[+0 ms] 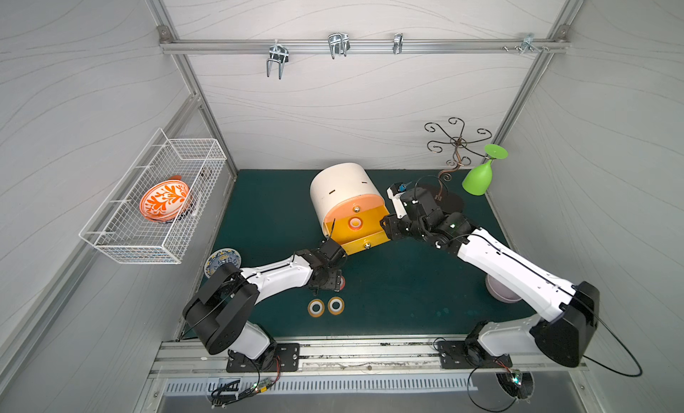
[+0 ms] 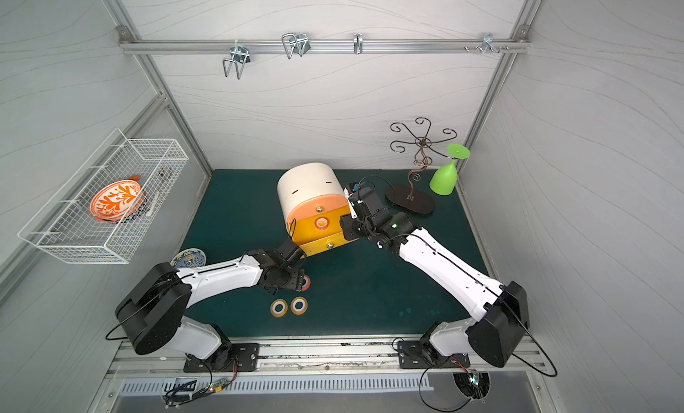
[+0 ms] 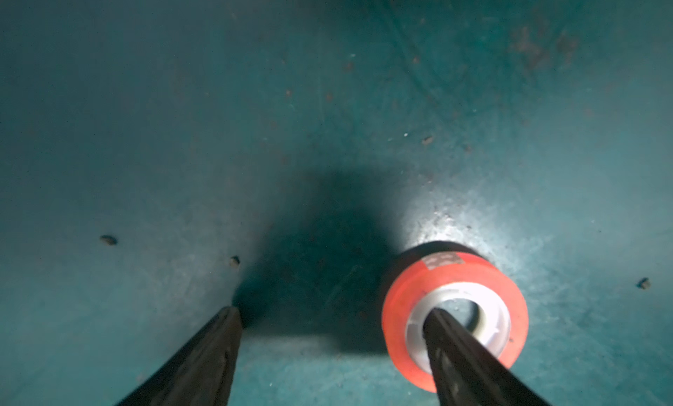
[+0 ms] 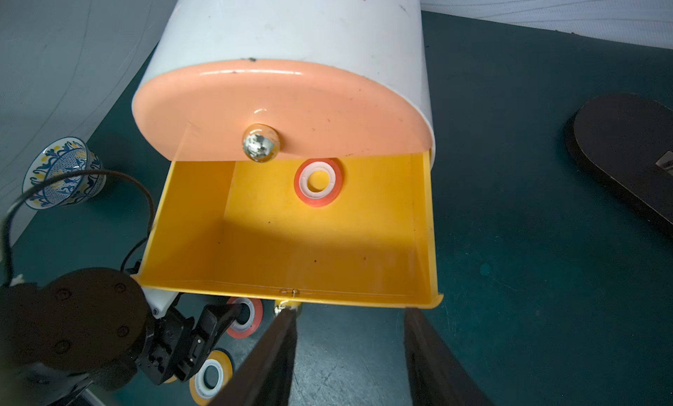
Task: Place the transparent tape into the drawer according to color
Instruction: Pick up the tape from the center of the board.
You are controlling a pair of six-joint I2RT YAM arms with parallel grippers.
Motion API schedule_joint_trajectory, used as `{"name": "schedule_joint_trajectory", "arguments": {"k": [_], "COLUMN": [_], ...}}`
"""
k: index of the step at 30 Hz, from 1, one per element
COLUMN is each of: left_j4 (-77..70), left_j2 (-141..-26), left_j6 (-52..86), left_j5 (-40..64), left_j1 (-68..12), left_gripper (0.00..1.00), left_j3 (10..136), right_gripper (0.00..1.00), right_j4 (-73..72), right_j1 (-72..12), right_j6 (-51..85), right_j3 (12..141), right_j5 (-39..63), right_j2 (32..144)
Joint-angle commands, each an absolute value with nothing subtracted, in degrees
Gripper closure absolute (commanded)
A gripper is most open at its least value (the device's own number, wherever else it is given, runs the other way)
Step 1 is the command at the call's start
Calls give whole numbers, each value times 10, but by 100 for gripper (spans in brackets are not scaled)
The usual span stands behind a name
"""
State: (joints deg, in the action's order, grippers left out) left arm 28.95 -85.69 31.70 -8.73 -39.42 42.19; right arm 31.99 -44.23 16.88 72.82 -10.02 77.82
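One red roll (image 4: 318,182) is lying flat inside the yellow drawer (image 4: 218,240), near its back wall; the drawer is standing pulled out of a white cabinet (image 1: 342,185). A second red roll (image 3: 455,313) is lying flat on the green surface (image 3: 255,95) just in front of the drawer. The left gripper (image 3: 332,311) is hanging over this roll with its jaws spread wide; one finger (image 3: 448,335) is reaching into the roll's white core, while the other is standing well clear of it, so nothing is being pinched. Two orange rolls (image 1: 315,308) (image 1: 335,305) are lying side by side on the surface, farther out from the drawer than the second red roll. The right gripper (image 4: 349,313) is hovering close by the drawer's front; its jaws are standing parted, with only bare surface showing between them.
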Motion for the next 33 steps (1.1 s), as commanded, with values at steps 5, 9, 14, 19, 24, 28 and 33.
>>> {"name": "schedule_joint_trajectory", "arguments": {"k": [5, 9, 14, 19, 24, 28, 33], "left_j4": [358, 359, 334, 338, 347, 347, 347], "left_j2": [-837, -817, -828, -852, -871, -881, -885], "left_j6": [321, 320, 315, 309, 306, 308, 309], "left_j5": [-120, -115, -75, -49, -40, -31, -24], "left_j1": [-383, -373, -373, -373, -373, -373, -373], "left_gripper": [16, 16, 18, 24, 39, 57, 74], "left_j3": [412, 409, 419, 441, 448, 448, 449], "right_gripper": [48, 48, 47, 47, 47, 47, 47], "right_j4": [323, 321, 321, 325, 329, 329, 331], "right_j1": [-439, -439, -439, -439, -437, -435, -432], "right_j6": [163, 164, 166, 165, 164, 164, 166], "right_j3": [728, 726, 726, 728, 725, 724, 720], "right_j5": [-102, -99, -99, -100, -103, -102, -94], "right_j2": [759, 760, 764, 763, 759, 759, 758]}}
